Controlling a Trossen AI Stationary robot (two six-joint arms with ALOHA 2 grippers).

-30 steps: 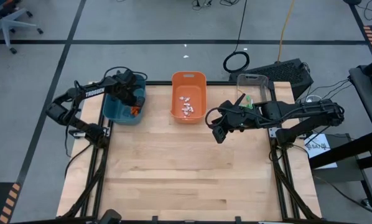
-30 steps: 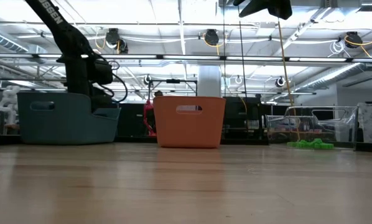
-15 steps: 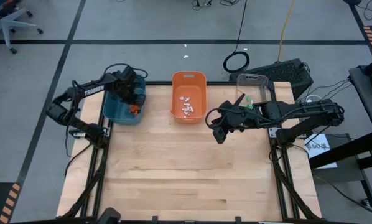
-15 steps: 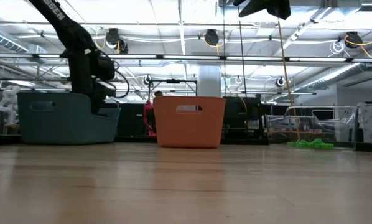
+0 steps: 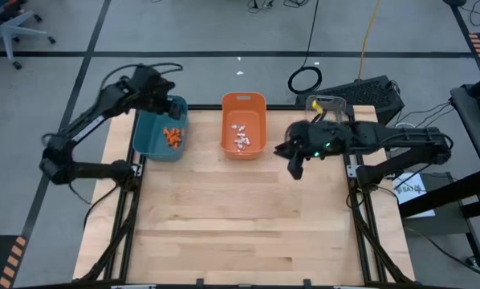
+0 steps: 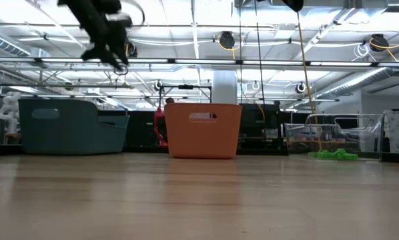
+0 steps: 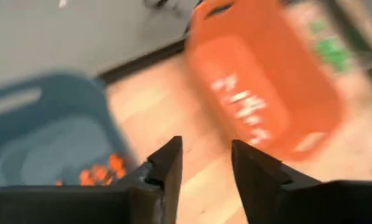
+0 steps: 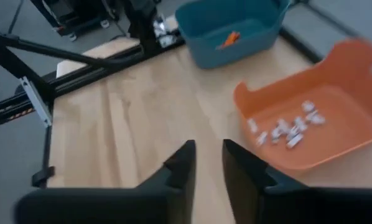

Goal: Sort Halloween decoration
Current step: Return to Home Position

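Orange trinkets (image 5: 173, 136) in teal bin (image 5: 150, 135), near left gripper (image 7: 206, 148) parted, empty; right gripper (image 8: 208, 150) parted, empty, beside orange bin (image 5: 262, 128).

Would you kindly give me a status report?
Left tool open, empty, high over the blue bin. Right tool open, empty, above the table near the clear bin. Orange trinkets in blue bin, white trinkets in orange bin. Nothing in the way.
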